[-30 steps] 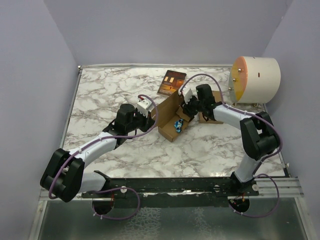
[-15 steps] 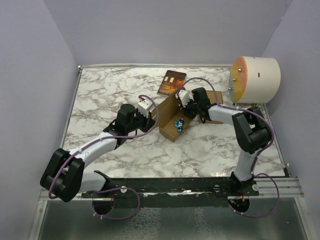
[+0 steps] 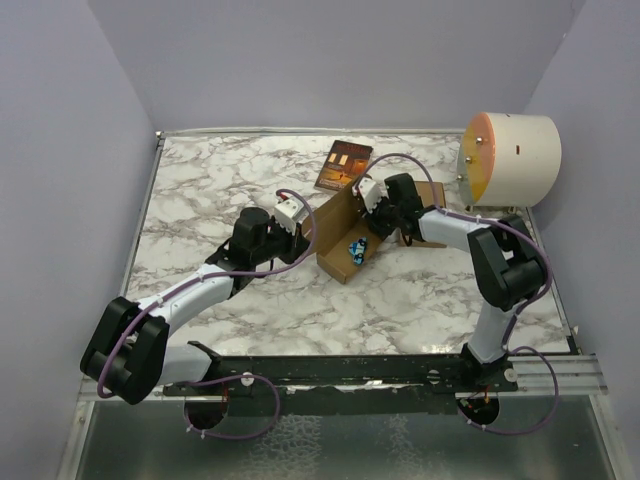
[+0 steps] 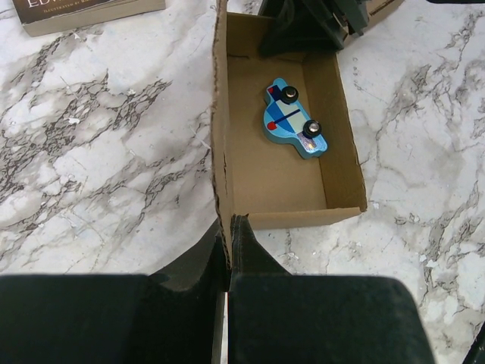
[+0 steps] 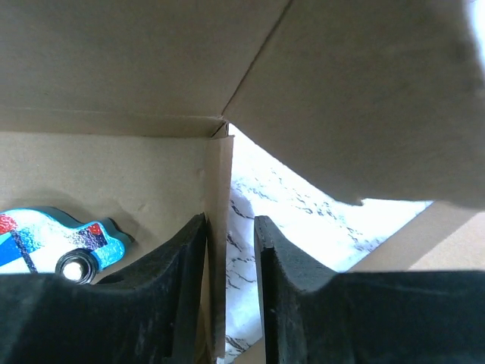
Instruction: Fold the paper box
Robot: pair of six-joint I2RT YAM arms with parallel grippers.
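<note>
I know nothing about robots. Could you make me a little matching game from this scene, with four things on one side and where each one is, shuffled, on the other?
Things
1. toy car
2. book
3. left arm's fingers
4. white drum

Places
A. pinched shut on a wall of the paper box
B. far right corner, by the wall
C. lying inside the box
D. flat, just beyond the box

Pairs: 1-C, 2-D, 3-A, 4-B

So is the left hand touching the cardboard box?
Touching. The left wrist view shows the left hand pinched shut on the tall wall of the paper box.
</note>
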